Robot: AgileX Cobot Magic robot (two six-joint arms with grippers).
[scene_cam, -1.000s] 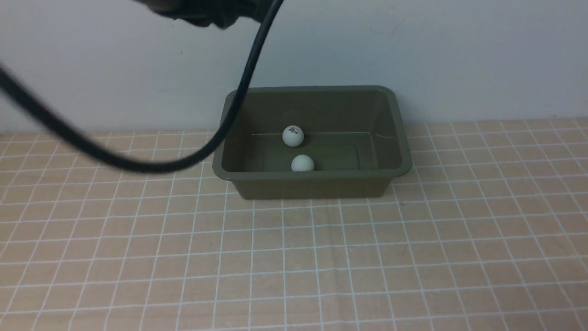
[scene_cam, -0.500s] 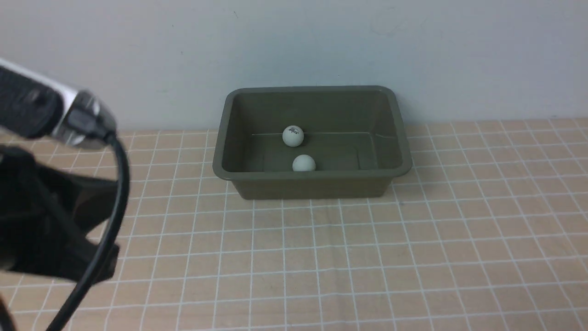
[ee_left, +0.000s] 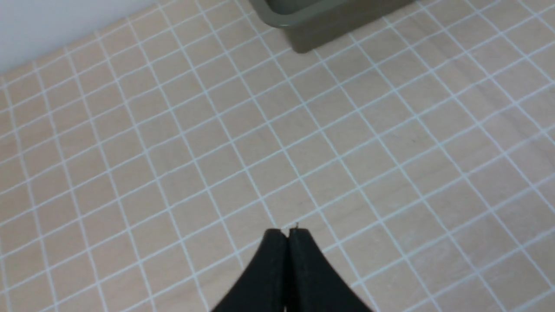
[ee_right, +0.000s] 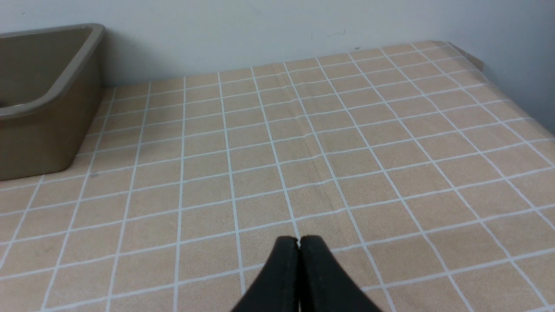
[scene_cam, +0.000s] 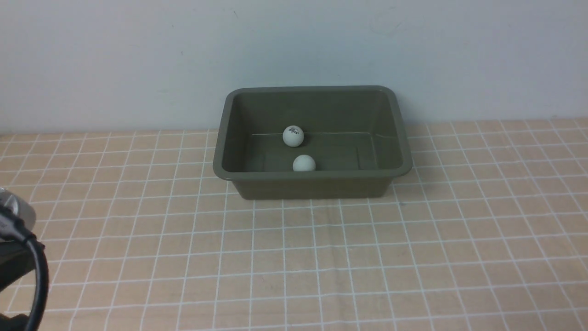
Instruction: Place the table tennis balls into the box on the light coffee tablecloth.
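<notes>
Both balls lie inside the box (scene_cam: 312, 138): the logo ball (scene_cam: 293, 136) sits toward the far wall, and the plain ball (scene_cam: 303, 163) rests closer to the near wall, just behind the rim. They are near each other but apart. The box stands on the cloth (scene_cam: 321, 257), at its far edge close to the wall.

My left gripper (ee_left: 288, 232) has its fingertips pressed together with nothing between them, above bare cloth well to the left of the box; only a corner of the box shows in my left wrist view. In the front view, part of my left arm (scene_cam: 16, 230) and its cable (scene_cam: 41, 285) show at the left edge.

My right gripper (ee_right: 298, 239) is likewise pressed together and empty, over open cloth to the right of the box.
</notes>
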